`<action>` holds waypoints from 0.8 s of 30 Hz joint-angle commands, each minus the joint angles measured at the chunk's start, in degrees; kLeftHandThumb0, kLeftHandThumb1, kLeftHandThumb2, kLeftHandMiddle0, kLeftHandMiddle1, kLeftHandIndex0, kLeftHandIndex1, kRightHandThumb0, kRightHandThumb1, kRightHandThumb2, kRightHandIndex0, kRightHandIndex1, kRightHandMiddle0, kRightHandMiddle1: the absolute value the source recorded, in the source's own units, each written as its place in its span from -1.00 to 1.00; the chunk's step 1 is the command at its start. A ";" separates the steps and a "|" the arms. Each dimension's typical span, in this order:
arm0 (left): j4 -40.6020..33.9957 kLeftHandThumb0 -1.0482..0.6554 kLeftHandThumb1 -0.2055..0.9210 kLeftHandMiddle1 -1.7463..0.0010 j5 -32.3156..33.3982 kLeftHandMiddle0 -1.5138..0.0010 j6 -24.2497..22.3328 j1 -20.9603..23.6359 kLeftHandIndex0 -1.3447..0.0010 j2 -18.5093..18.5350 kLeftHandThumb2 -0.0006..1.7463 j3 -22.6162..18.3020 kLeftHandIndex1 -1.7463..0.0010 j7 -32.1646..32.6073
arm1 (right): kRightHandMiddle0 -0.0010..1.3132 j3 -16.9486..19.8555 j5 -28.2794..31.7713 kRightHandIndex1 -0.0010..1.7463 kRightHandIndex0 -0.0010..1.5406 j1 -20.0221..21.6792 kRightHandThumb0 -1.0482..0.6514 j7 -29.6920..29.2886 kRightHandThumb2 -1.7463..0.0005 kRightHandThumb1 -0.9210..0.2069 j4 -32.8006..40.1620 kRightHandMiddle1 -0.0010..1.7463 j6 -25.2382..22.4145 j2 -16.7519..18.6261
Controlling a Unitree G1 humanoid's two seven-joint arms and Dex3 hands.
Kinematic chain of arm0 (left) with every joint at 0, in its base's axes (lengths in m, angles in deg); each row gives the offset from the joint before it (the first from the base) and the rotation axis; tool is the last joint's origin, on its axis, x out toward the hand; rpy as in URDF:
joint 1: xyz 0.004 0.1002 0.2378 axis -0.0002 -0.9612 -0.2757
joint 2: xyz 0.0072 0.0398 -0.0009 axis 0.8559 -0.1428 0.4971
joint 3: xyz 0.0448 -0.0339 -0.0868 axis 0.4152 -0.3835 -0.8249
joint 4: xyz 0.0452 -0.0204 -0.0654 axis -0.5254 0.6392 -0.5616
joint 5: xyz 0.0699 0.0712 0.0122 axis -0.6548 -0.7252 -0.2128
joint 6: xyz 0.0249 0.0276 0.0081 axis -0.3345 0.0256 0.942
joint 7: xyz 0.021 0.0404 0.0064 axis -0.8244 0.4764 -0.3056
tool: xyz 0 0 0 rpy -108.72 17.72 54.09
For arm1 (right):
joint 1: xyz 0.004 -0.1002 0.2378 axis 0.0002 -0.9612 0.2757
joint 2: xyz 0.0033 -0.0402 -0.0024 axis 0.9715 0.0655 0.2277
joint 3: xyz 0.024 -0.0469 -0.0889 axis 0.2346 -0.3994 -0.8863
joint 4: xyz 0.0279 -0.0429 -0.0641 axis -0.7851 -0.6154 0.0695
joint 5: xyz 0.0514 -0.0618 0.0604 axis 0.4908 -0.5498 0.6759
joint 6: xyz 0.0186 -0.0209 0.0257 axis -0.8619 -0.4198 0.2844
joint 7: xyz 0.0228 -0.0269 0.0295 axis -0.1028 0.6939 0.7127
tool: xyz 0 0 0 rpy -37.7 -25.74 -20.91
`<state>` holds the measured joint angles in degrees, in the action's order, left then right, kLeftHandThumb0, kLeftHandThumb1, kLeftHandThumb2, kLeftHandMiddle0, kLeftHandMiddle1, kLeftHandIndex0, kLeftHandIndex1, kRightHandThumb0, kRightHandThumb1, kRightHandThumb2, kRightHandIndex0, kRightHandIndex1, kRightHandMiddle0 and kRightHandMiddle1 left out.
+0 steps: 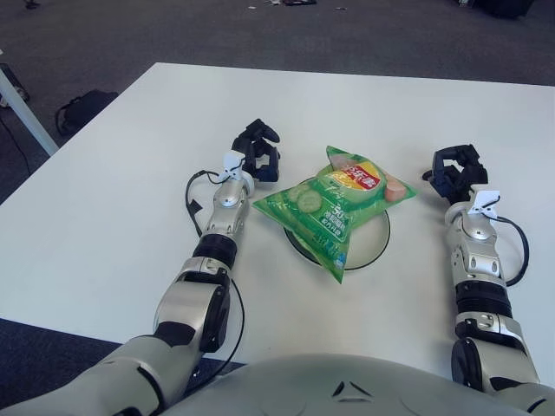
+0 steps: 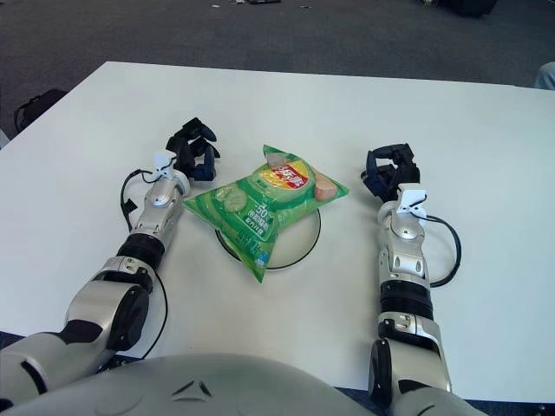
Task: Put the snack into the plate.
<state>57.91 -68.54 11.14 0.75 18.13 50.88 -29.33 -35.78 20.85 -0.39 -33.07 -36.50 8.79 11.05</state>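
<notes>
A green snack bag (image 1: pixel 334 206) with cucumber pictures lies across a white plate (image 1: pixel 375 242) in the middle of the table, covering most of it. My left hand (image 1: pixel 257 155) shows just left of the bag's upper corner, fingers loosely curled and holding nothing. My right hand (image 1: pixel 456 172) shows to the right of the bag, a short gap away, fingers relaxed and empty. Neither hand touches the bag.
The white table (image 1: pixel 104 208) spreads wide on all sides of the plate. A black cable (image 1: pixel 192 201) loops beside my left forearm. Dark carpet lies beyond the far edge, with a dark bag (image 1: pixel 82 107) on the floor at left.
</notes>
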 commanded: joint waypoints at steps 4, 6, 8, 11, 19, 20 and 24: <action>2.54 0.22 -0.39 -1.00 0.27 0.16 0.13 -4.93 0.07 -0.10 0.75 -0.20 -1.00 -0.58 | -0.57 0.08 1.33 0.78 -0.36 -5.89 -0.20 1.15 0.16 -0.74 -3.79 1.00 -2.12 2.29; 2.45 0.22 -0.40 -1.00 0.28 0.16 -0.01 -4.92 0.07 -0.13 0.76 -0.24 -1.00 -0.53 | -0.56 0.14 1.38 0.78 -0.34 -5.90 -0.20 1.27 0.16 -0.73 -3.86 1.00 -1.90 2.34; 2.38 0.22 -0.40 -1.00 0.30 0.16 -0.13 -4.88 0.06 -0.12 0.76 -0.27 -1.00 -0.51 | -0.56 0.17 1.39 0.77 -0.33 -5.87 -0.20 1.31 0.15 -0.72 -3.87 1.00 -1.82 2.37; 2.25 0.22 -0.40 -1.00 0.31 0.16 -0.31 -4.93 0.07 -0.11 0.76 -0.30 -1.00 -0.45 | -0.56 0.30 1.47 0.76 -0.32 -5.93 -0.20 1.45 0.14 -0.71 -3.94 1.00 -1.55 2.48; 1.50 0.22 -0.36 -1.00 0.58 0.18 -1.13 -4.99 0.09 -0.16 0.73 -0.41 -1.00 -0.53 | -0.54 0.72 1.67 0.76 -0.30 -6.09 -0.21 1.20 0.12 -0.68 -3.36 1.00 -0.80 2.86; 1.39 0.22 -0.35 -1.00 0.60 0.19 -1.31 -5.00 0.10 -0.16 0.72 -0.42 -1.00 -0.51 | -0.54 0.74 1.64 0.76 -0.29 -6.09 -0.21 1.11 0.11 -0.68 -3.42 1.00 -0.54 2.92; 0.95 0.22 -0.33 -1.00 0.64 0.20 -2.06 -4.95 0.11 -0.09 0.71 -0.52 -1.00 -0.33 | -0.52 0.72 1.40 0.75 -0.28 -6.16 -0.21 0.64 0.09 -0.66 -3.49 1.00 0.07 3.14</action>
<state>56.84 -68.55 10.10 0.48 18.11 50.87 -29.64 -34.82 21.68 -0.45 -32.12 -36.47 10.00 11.14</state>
